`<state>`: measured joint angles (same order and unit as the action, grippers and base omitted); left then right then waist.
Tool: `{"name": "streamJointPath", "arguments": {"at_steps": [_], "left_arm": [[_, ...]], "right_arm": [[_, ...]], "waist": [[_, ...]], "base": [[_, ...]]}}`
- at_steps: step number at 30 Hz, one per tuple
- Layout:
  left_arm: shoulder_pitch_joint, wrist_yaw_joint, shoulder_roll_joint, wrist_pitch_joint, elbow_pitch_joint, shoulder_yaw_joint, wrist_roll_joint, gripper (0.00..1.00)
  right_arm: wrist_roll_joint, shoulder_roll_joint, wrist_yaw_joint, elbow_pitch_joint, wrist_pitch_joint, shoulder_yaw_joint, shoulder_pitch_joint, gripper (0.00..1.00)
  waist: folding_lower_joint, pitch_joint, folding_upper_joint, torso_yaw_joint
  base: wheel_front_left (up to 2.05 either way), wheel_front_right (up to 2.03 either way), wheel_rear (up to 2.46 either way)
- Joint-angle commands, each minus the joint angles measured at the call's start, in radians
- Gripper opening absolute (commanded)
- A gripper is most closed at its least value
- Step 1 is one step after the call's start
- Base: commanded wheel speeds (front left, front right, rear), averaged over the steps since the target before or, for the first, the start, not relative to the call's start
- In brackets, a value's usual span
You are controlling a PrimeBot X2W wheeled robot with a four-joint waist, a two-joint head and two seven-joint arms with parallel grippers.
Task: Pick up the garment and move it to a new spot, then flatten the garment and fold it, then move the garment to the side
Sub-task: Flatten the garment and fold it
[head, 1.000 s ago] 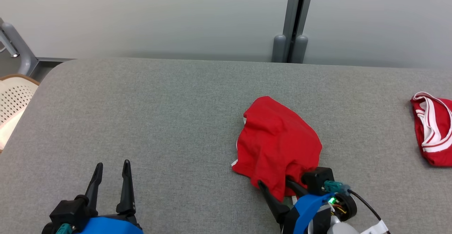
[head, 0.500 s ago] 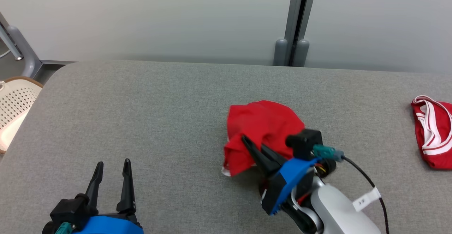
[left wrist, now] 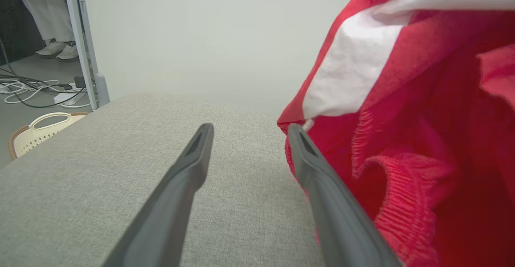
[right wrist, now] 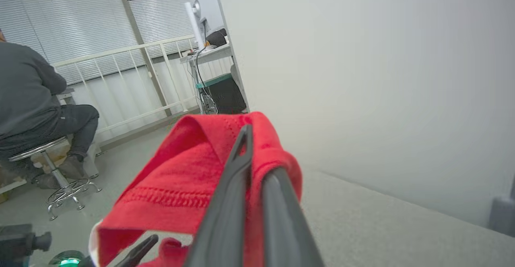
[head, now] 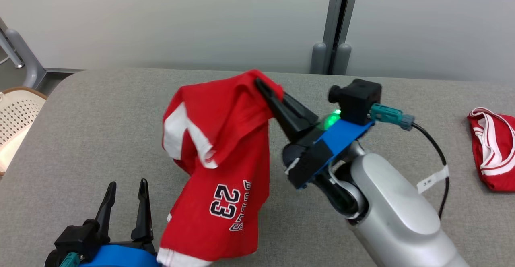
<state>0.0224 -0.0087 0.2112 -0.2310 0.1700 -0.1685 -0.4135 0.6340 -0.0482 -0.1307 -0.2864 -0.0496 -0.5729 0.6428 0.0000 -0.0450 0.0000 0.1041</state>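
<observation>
One soft pair of red fabric shorts (head: 219,138) is hanging limp, light | right gripper (head: 260,83) is clamping its top fold | left gripper (head: 127,184) is idling, jaws apart | hem corners likely suiting a regrasp

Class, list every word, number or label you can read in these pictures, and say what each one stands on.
"23": dark digits with white outlines, on the red garment.
Outlined lettering next to the 23, on the same garment: turned sideways and creased, not surely readable.
Small white tag: it carries dark print, too small to read.
</observation>
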Motion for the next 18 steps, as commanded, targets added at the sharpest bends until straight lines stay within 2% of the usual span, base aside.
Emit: {"name": "streamJointPath", "arguments": {"at_steps": [1, 9, 10, 11, 14, 18], "left_arm": [[-0.019, -0.001, 0.005, -0.005, -0.004, -0.001, 0.002, 1.0], [-0.026, -0.003, 0.004, -0.009, 0.004, -0.007, -0.005, 1.0], [-0.027, -0.003, 0.005, -0.009, 0.005, -0.008, -0.005, 1.0], [-0.028, -0.003, 0.005, -0.01, 0.006, -0.007, -0.006, 1.0], [-0.03, -0.003, 0.005, -0.011, 0.009, -0.009, -0.007, 1.0], [-0.031, -0.004, 0.007, -0.015, 0.012, -0.011, -0.008, 1.0]], "right_arm": [[-0.019, -0.005, 0.0, -0.027, 0.01, 0.032, -0.039, 0.0], [-0.157, -0.046, 0.0, -0.217, -0.01, 0.298, -0.204, 0.0], [-0.175, -0.049, 0.0, -0.241, -0.021, 0.341, -0.219, 0.29], [-0.195, -0.049, 0.0, -0.26, -0.032, 0.382, -0.23, 1.0], [-0.237, -0.038, 0.0, -0.288, -0.055, 0.482, -0.245, 1.0], [-0.282, -0.03, 0.0, -0.259, -0.051, 0.583, -0.267, 1.0]], "waist": [[0.0, -0.002, 0.0, -0.003], [0.0, -0.014, 0.0, -0.022], [0.0, -0.014, 0.0, -0.024], [0.0, -0.015, 0.0, -0.026], [0.0, -0.016, 0.0, -0.03], [0.0, -0.016, 0.0, -0.033]], "base": [[0.0, 0.0, 0.0], [0.0, 0.0, 0.0], [0.0, 0.0, 0.0], [0.0, 0.0, 0.0], [0.0, 0.0, 0.0], [0.0, 0.0, 0.0]]}}
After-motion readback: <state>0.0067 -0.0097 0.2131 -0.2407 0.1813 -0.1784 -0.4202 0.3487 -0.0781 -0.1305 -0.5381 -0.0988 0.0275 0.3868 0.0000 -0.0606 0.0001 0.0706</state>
